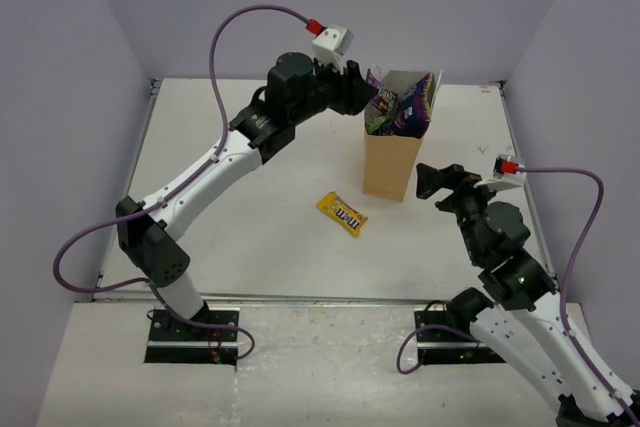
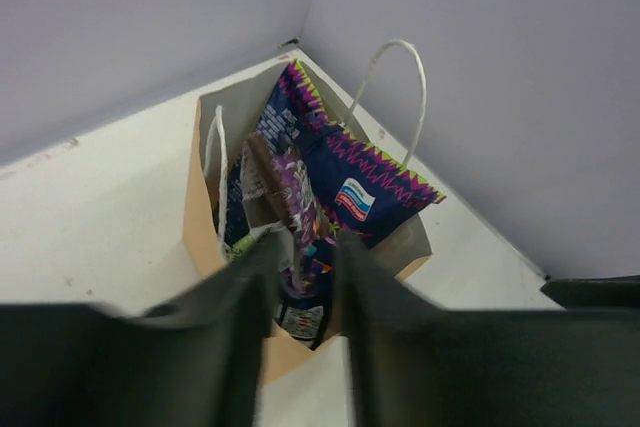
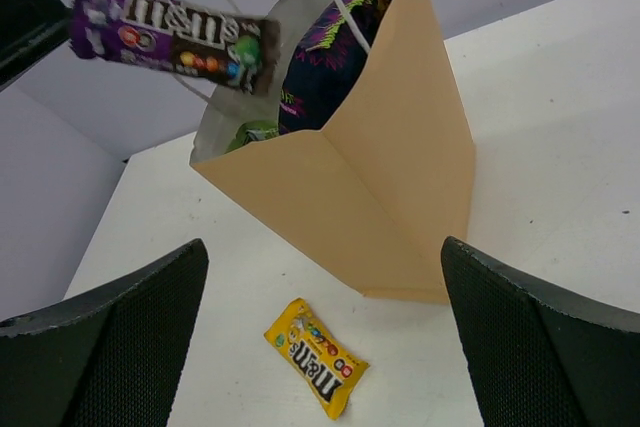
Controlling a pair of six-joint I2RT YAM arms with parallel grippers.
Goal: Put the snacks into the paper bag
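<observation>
Above kraft paper bag [image 1: 392, 165], my left gripper [image 2: 308, 247] barely parted, glossy dark purple candy bar [image 3: 170, 32] at its tips, hold unclear, right gripper [image 3: 320, 252] wide and empty, flat yellow M&M's pack [image 1: 342, 213] on table [image 1: 250, 232].

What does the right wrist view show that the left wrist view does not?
Only the right wrist: the yellow M&M's pack lying on the table near the paper bag. Only the left wrist: a look down into the bag's mouth. Both: the bag, its white cord handles, the large purple chip bag inside, and the purple M&M's pack at the left gripper above the mouth.
</observation>
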